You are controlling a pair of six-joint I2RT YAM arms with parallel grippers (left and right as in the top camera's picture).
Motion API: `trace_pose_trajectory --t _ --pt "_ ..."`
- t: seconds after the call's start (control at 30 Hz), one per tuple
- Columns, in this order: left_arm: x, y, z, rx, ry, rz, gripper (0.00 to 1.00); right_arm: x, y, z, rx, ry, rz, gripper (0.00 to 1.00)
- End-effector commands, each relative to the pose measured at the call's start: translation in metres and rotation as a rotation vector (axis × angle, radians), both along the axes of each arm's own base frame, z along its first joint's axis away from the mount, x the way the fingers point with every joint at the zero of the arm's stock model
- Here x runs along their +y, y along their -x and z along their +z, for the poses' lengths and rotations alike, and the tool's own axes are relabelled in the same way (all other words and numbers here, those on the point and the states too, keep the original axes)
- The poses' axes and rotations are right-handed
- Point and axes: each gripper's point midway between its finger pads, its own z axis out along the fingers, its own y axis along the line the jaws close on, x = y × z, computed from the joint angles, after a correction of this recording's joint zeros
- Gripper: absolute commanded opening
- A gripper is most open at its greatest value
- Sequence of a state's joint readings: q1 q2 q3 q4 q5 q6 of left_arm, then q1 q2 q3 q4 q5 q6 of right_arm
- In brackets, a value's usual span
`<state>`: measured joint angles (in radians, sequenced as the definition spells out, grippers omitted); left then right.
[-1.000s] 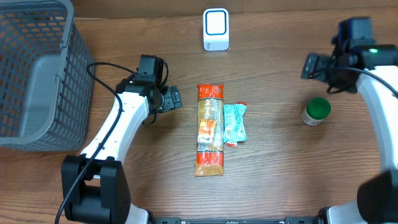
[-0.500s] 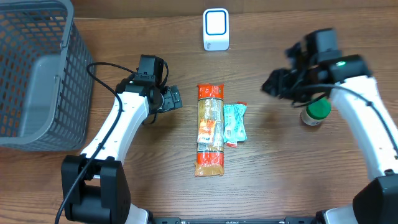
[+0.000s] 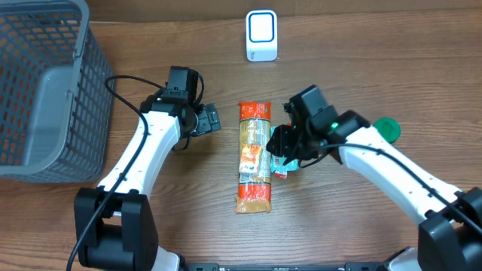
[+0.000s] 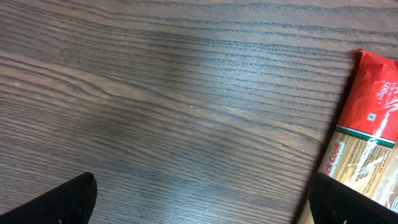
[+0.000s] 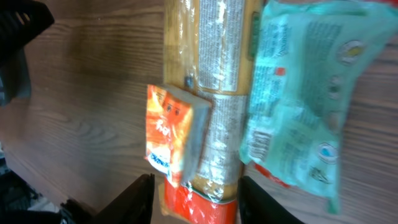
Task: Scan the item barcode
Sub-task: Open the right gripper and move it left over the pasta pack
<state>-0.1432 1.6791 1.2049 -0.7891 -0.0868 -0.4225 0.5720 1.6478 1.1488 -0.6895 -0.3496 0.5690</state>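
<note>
A long pasta package (image 3: pixel 254 162) with red ends lies mid-table, and a small orange sachet (image 5: pixel 171 134) rests on top of it. A teal packet (image 3: pixel 286 139) lies against its right side. The white scanner (image 3: pixel 261 35) stands at the back. My right gripper (image 3: pixel 280 147) hovers low over the two packs. In the right wrist view its jaws straddle the pasta package (image 5: pixel 211 81), half narrowed, with a small gap still showing on the left. The teal packet (image 5: pixel 305 106) sits outside them. My left gripper (image 4: pixel 205 205) is wide open over bare wood, left of the package's red end (image 4: pixel 373 93).
A grey mesh basket (image 3: pixel 45 83) fills the back left corner. A small jar with a green lid (image 3: pixel 386 129) stands to the right, behind my right arm. Bare wood lies between my left gripper (image 3: pixel 211 119) and the packages.
My right arm swung in from the far right, past the jar, down over the packages, and its jaws narrowed. The left arm has not moved.
</note>
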Motion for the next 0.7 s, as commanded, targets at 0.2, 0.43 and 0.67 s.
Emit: trace_pose_trajectory --t 0.2,0.43,0.67 --pt "-0.001 -0.003 0.007 -0.022 0.006 0.002 1.00 0.024 0.013 -0.024 -0.061 0.053 -0.100 0.40" --pt "-0.001 -0.003 0.007 -0.022 0.006 0.002 1.00 0.029 0.007 -0.026 -0.107 0.040 -0.108 0.36" --pt "-0.001 -0.003 0.007 -0.022 0.006 0.002 1.00 0.031 0.010 -0.048 -0.064 0.046 -0.140 0.34"
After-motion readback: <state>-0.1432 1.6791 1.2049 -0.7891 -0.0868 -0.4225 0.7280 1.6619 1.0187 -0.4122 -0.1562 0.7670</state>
